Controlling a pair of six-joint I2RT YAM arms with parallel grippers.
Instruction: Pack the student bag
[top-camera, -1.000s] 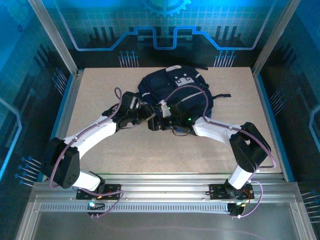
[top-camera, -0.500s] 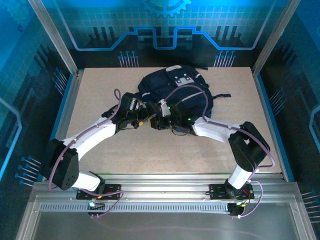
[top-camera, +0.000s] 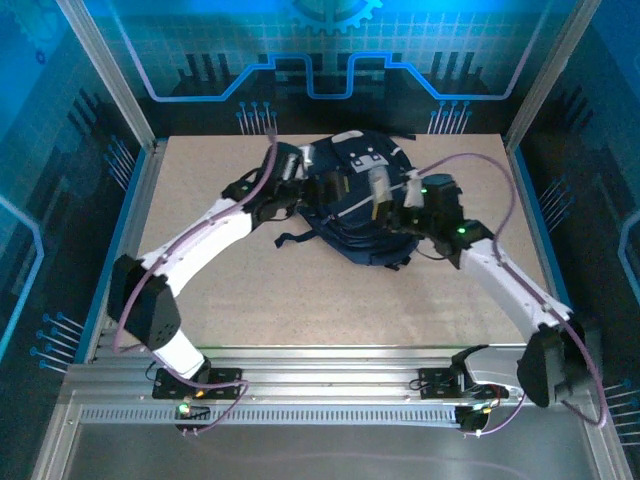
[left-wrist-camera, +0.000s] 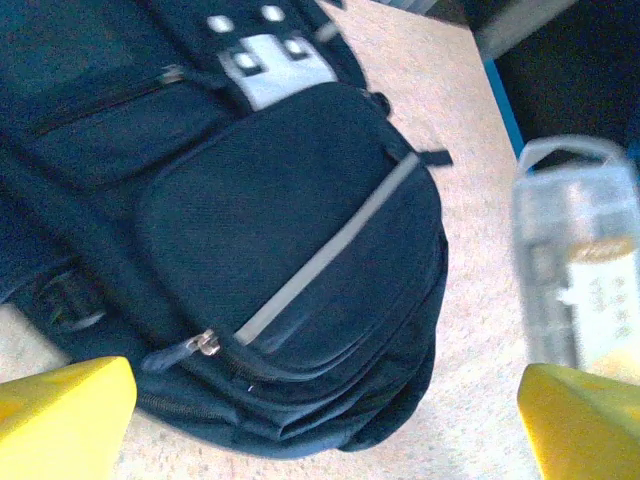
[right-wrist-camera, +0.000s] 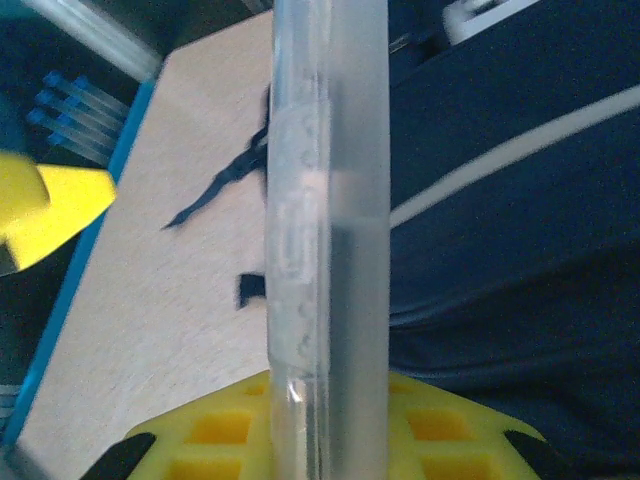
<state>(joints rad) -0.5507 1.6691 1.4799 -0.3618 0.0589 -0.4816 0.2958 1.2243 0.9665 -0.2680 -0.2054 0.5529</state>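
A pale speckled surface (top-camera: 200, 290) sits inside a blue-lit enclosure with circuit patterns printed on the back wall. From above, the student bag (top-camera: 350, 225) lies in the upper middle of the frame. Its long axis runs roughly top to bottom, leaning slightly right. The left end effector (top-camera: 300, 160) is at the bag's upper left edge. The right end effector (top-camera: 392, 197) sits over the bag's right half, closed on a clear plastic case (top-camera: 379, 184). Both are at the bag, but the right one carries the load. I judge the next move turns on getting that case away from the bag below it.

In the left wrist view, the left end effector (left-wrist-camera: 320, 420) is spread wide with nothing between its yellow tips. The student bag (left-wrist-camera: 270, 240) takes the centre and left, with a grey stripe (left-wrist-camera: 330, 250) slanting across its front pocket. A zip pull (left-wrist-camera: 205, 343) sits at lower left, and that zip looks drawn shut. The clear case (left-wrist-camera: 575, 250) hangs at the right edge. A white patch (left-wrist-camera: 270, 70) at the top carries dark squares but no words, and the marks on the case are too blurred to read.

In the right wrist view, the right end effector (right-wrist-camera: 325, 425) grips the clear case (right-wrist-camera: 320, 230), which stands edge-on through the middle of the frame. The student bag (right-wrist-camera: 500, 250) lies to the right and bare surface (right-wrist-camera: 170, 250) to the left. No writing is legible.
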